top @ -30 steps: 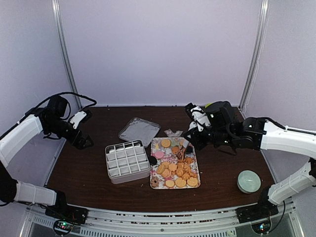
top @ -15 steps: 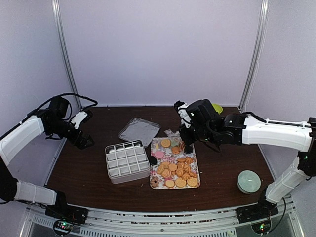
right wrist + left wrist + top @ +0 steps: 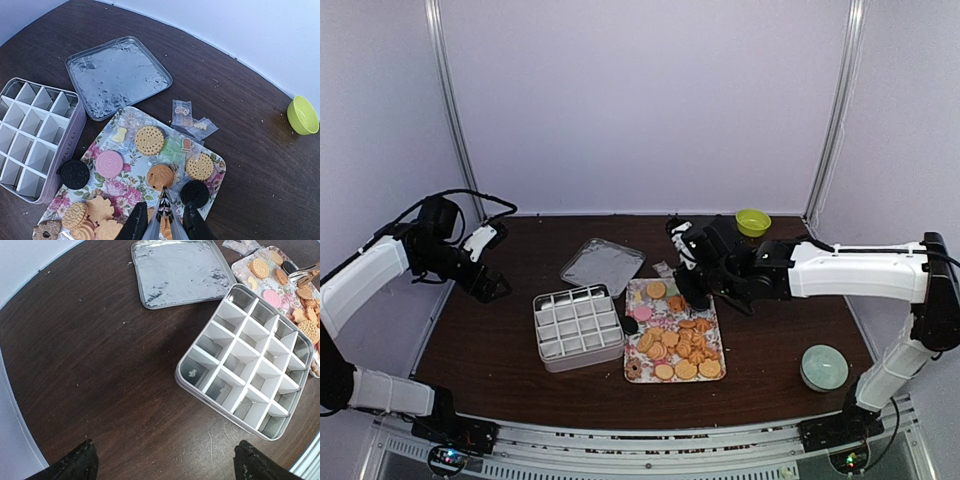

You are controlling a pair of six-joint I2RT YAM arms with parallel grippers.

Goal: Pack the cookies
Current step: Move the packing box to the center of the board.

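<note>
The cookies [image 3: 675, 340] lie on a floral tray [image 3: 723, 345] at the table's centre, mostly golden, with a pink one [image 3: 109, 164] and dark ones [image 3: 194, 193]. One more dark cookie [image 3: 75, 173] lies at the tray's left edge. My right gripper [image 3: 165, 225] is shut on metal tongs [image 3: 164, 212]. Their closed tips hang just above a brown cookie [image 3: 161, 176] at the tray's far end and hold nothing. In the top view this gripper [image 3: 692, 295] is over the tray's far side. My left gripper [image 3: 165, 460] is open and empty, above bare table to the left of the divided tin [image 3: 250, 365].
The divided tin [image 3: 578, 325] sits left of the tray, its cells empty, with its metal lid [image 3: 603, 265] behind it. Small clear wrappers [image 3: 182, 112] lie beyond the tray. A green bowl [image 3: 752, 221] stands at the back right, and a pale round container [image 3: 824, 367] at the front right.
My right arm has swung left and farther back over the tray with the tongs, uncovering the green bowl. The left arm has stayed put.
</note>
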